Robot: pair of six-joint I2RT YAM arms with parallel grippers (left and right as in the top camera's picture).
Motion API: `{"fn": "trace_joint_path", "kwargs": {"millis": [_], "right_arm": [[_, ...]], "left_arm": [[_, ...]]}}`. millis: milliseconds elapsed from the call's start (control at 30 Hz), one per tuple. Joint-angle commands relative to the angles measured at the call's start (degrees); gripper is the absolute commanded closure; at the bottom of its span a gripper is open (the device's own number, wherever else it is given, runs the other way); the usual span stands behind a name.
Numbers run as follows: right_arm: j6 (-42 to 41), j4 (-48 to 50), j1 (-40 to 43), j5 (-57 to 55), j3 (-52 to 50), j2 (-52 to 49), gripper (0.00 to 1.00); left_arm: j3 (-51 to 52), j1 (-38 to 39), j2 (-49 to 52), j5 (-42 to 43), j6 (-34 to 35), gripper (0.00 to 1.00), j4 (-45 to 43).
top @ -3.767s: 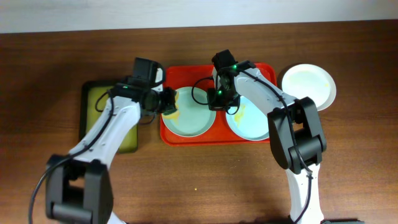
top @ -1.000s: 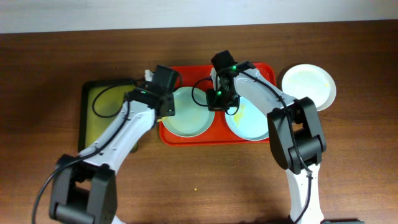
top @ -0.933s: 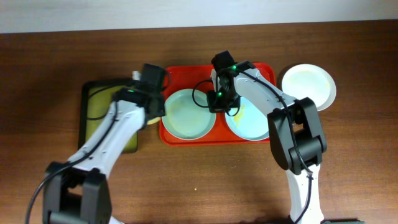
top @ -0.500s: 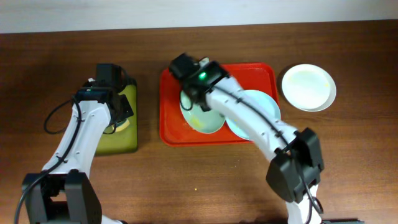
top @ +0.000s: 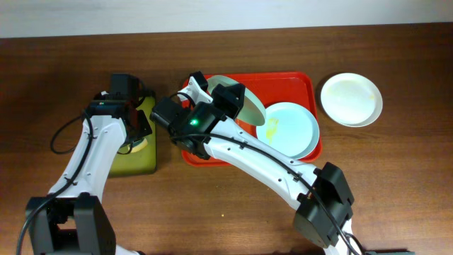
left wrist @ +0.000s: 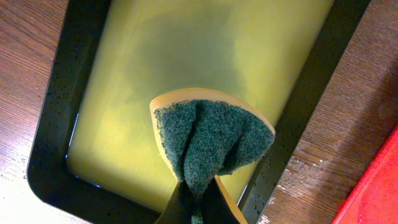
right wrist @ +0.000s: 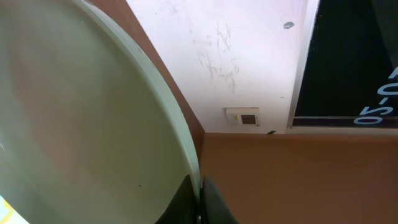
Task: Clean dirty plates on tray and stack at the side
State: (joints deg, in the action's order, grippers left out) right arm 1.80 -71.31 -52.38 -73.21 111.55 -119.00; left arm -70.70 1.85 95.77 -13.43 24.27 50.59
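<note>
Your right gripper (right wrist: 198,199) is clamped on the thin rim of a smooth, pale plate (right wrist: 81,124), tilted steeply over the left of the glossy red tray (top: 283,79). A second plate (top: 291,131), yellow-smeared, lies flat in that tray. The white plate (top: 352,99) sits on the wooden table (top: 396,184). Your left gripper (left wrist: 194,204) squeezes a folded sponge (left wrist: 208,140), scratchy green over yellow foam, above the wet olive tray (left wrist: 314,87).

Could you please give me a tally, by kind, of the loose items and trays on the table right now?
Plates: 3 (white plate, flat blue-green plate, raised blue-green plate)
Trays: 2 (red tray, olive-green tray)
Sponges: 1 (sponge)
Total: 6
</note>
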Motion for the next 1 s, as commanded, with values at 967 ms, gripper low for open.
{"fn": "trace_joint_path", "kwargs": {"millis": [967], "right_arm": [[-15.3,9.01,17.31,46.42,1.14,0.98,0.96]], "left_arm": [[0.39,-0.26,-1.22,0.61,2.01,1.0,0.09]]}}
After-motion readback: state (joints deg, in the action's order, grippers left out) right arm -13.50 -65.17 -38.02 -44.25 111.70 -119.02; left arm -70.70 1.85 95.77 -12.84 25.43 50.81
